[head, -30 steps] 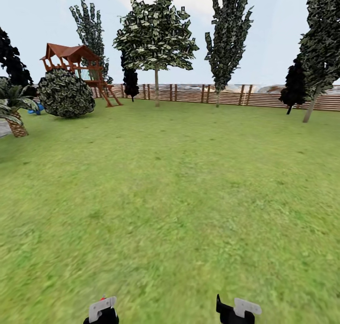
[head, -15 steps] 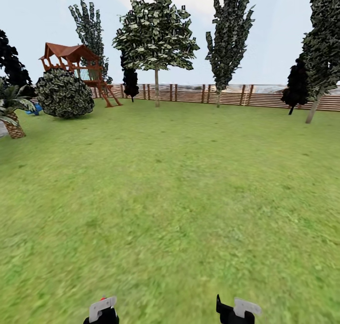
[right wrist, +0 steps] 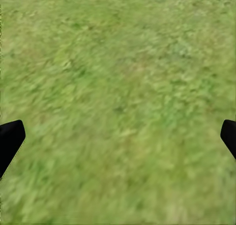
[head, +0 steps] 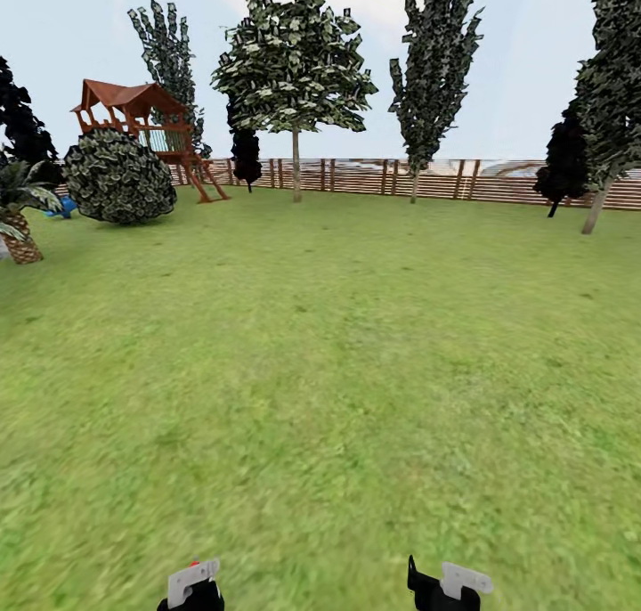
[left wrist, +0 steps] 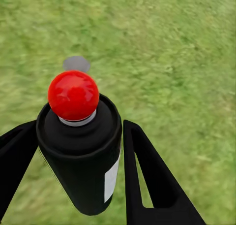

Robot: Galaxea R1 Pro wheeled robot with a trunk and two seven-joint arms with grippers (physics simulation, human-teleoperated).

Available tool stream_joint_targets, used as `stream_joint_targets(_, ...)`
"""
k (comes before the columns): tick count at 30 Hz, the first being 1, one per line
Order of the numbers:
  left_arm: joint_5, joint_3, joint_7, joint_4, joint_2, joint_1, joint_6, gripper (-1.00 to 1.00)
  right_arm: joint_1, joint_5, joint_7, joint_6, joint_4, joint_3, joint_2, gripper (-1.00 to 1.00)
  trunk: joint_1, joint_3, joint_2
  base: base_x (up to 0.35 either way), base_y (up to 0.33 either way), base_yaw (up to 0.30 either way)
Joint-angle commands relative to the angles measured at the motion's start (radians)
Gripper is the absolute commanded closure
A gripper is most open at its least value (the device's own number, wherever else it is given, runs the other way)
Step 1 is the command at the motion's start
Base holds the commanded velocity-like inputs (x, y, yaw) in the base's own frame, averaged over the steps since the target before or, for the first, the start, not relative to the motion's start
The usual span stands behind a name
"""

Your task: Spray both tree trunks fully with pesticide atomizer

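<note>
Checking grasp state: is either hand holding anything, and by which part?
Left hand grips a black canister with a red ball top around its body. Right hand is open, holding nothing.

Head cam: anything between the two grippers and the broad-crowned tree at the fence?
Nothing but bare lawn in the head view, from the left gripper and right gripper up to the tree standing before the fence.

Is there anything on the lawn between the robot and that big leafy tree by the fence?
Nothing visible: open grass runs from the left gripper and right gripper to the leafy tree. The round bush and playhouse stand off left.
</note>
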Motion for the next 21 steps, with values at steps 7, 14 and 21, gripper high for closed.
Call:
stream_joint_targets(7,0.003,-0.008,0.01,-0.002,0.001,-0.001,-0.005,1.0,-0.001,-0.01,-0.006,-0.006,0.0,0.008,-0.001,-1.0,0.001,-0.002,-0.002,0.339,0.074,0.0)
stream_joint_targets(14,0.003,-0.008,0.01,-0.002,0.001,-0.001,-0.005,1.0,-0.001,-0.01,-0.006,-0.006,0.0,0.008,-0.001,-1.0,0.001,-0.002,-0.002,0.339,0.079,0.0)
stream_joint_targets(21,0.003,-0.008,0.01,-0.001,0.001,-0.001,-0.005,1.0,-0.001,-0.01,-0.006,-0.006,0.0,0.008,-0.001,-1.0,0.001,-0.002,-0.002,0.339,0.087,0.0)
